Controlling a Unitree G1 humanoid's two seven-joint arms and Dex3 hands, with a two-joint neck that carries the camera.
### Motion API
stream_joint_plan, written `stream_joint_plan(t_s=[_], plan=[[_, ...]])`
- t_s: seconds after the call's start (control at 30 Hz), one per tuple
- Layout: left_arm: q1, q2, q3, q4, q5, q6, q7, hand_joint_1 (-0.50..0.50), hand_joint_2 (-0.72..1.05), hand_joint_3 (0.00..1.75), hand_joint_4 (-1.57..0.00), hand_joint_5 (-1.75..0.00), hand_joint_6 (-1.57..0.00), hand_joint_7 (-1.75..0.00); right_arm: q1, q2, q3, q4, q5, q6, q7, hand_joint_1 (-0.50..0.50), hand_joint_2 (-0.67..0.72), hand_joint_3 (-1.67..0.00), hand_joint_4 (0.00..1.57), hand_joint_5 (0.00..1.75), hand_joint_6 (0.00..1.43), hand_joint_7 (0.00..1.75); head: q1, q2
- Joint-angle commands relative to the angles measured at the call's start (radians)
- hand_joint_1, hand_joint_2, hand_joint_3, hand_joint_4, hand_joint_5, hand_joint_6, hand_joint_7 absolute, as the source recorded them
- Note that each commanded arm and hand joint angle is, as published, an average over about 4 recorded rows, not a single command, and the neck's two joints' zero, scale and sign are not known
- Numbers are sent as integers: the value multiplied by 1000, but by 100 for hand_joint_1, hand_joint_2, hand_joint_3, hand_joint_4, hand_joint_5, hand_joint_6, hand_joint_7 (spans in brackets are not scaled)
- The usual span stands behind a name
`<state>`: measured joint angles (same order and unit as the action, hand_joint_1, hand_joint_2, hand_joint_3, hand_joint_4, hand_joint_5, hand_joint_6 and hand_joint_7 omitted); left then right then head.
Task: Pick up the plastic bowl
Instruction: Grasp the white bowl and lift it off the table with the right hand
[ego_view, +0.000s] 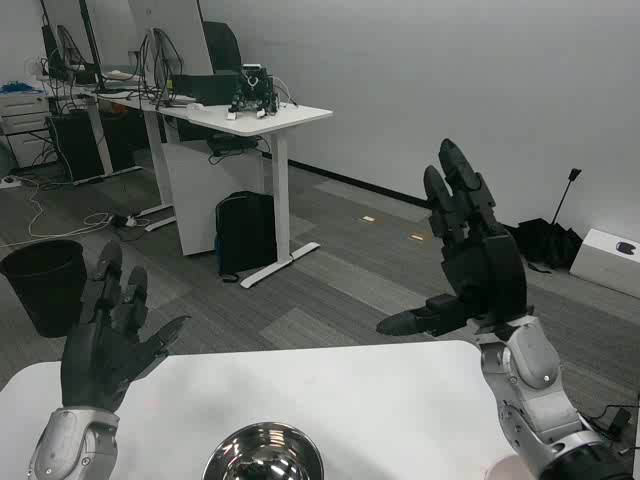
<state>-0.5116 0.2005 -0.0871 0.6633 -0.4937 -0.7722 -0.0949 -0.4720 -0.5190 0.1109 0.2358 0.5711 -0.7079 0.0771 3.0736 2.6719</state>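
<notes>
Head view: bowl sits at the near edge of the white table, shiny and metallic-looking, partly cut off by the frame bottom, upright. Left hand raised above the table's left corner, fingers spread, holding nothing, apart from the bowl. Right hand raised higher over the table's right side, fingers extended upward, thumb out sideways, empty too. Behind: grey carpet, a black bin at left, a desk with a black backpack beneath it.
</notes>
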Motion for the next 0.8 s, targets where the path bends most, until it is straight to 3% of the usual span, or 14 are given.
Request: stream_joint_plan(t_s=[0.03,0.1,0.33,0.63,0.73,0.8], plan=[[83,54,56,-339,164,4,150,-50,105,9,0,0,0,0,136,32,-133,-142,-302,131,-37,-46,3,0,0,0,0,0,28,-45],[84,48,68,-343,171,5,150,-50,105,9,0,0,0,0,136,35,-133,-139,-299,131,-42,-46,0,0,0,0,0,0,9,-30],[96,41,98,-390,175,17,149,-50,105,9,0,0,0,0,123,39,-129,-147,-288,145,-45,-46,3,0,0,0,0,0,2,-65],[91,36,99,-395,209,54,146,-50,103,9,0,0,0,0,108,14,-116,-139,-243,150,-40,-46,3,0,0,0,0,0,-29,-101],[87,39,97,-395,218,82,131,-50,105,9,0,0,0,0,107,9,-114,-140,-236,150,-40,-46,3,0,0,0,0,0,-38,-102],[86,43,98,-409,230,142,93,-50,100,9,0,0,0,0,108,6,-113,-141,-218,150,-40,-46,6,0,0,0,0,0,-45,-102]])
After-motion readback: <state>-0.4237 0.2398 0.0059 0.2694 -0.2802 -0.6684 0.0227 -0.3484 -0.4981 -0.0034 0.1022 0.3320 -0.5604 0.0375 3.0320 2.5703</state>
